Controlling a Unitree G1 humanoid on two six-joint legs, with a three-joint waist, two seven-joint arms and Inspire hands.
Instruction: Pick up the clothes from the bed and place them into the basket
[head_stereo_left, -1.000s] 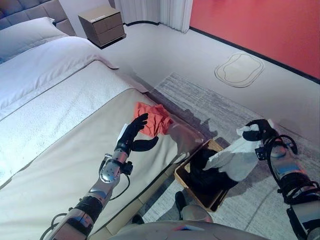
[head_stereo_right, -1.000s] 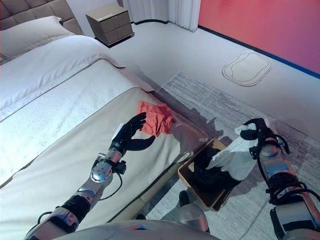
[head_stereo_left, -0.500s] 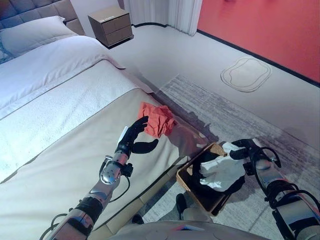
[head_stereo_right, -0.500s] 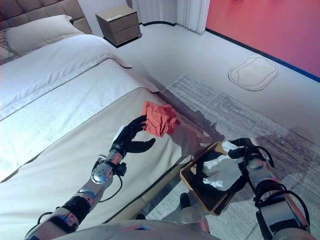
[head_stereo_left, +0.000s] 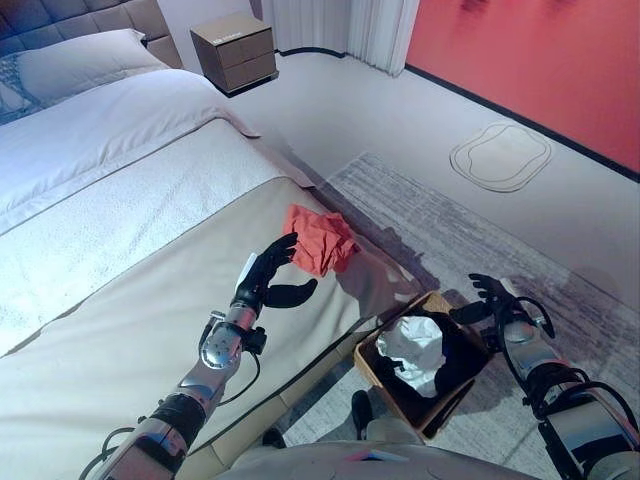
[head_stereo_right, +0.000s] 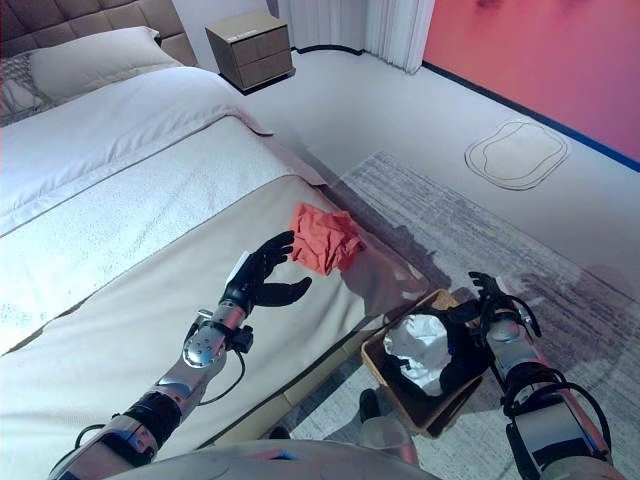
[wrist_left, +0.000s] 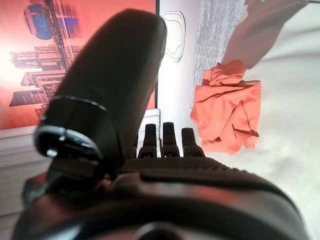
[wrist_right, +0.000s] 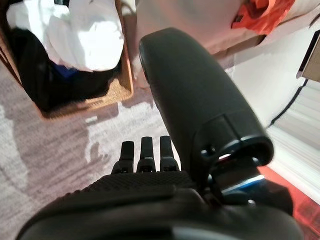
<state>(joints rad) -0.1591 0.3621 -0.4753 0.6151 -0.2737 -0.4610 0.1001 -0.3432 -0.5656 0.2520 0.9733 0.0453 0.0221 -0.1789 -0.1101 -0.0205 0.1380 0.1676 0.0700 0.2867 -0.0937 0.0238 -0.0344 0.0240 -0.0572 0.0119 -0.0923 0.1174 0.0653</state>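
Observation:
A crumpled orange garment (head_stereo_left: 320, 238) lies on the beige bed cover near the bed's corner; it also shows in the left wrist view (wrist_left: 227, 114). My left hand (head_stereo_left: 268, 275) is open just short of it, above the bed. A wicker basket (head_stereo_left: 368, 361) stands on the rug beside the bed and holds dark clothes and a white garment (head_stereo_left: 412, 349); the white garment shows in the right wrist view (wrist_right: 95, 35) too. My right hand (head_stereo_left: 497, 302) is open and empty just past the basket's far side.
The bed (head_stereo_left: 120, 200) has a white duvet and pillows at the back left. A wooden nightstand (head_stereo_left: 236, 50) stands at the far wall. A grey rug (head_stereo_left: 450, 240) lies under the basket, and an outlined patch (head_stereo_left: 500, 157) marks the floor by the red wall.
My right hand lowered the white garment into the basket and let go; it is now open and empty beside the basket. The left hand has not moved. The camera shifted slightly.

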